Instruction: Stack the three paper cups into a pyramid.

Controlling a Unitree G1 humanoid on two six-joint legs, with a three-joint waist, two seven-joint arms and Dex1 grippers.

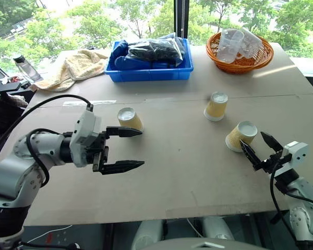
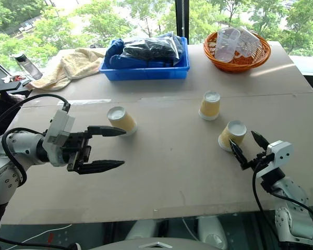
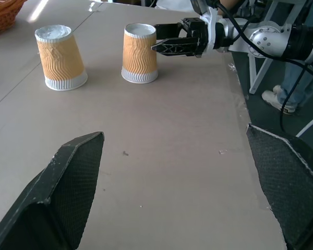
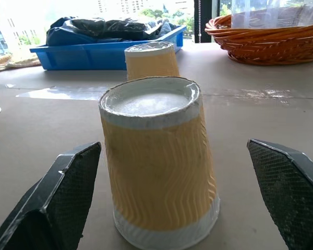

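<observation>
Overhead, we see three paper cups standing upside down and apart on the table (image 1: pixel 198 172). Our left gripper (image 1: pixel 130 149) hovers with fingers wide apart, its upper finger just in front of the left paper cup (image 1: pixel 130 119), which lies outside the gap. Our right gripper (image 1: pixel 260 147) near the right edge has fingers spread, just beside the right paper cup (image 1: pixel 241 136). The middle paper cup (image 1: pixel 216 105) stands farther back, before the wicker basket (image 1: pixel 240 61) and blue bin (image 1: pixel 148 73).

From our left wrist, two cups stand far beyond the open fingers (image 3: pixel 62 198).

From our right wrist, the near cup (image 4: pixel 159 161) stands between the spread fingers (image 4: pixel 57 203), untouched.
</observation>
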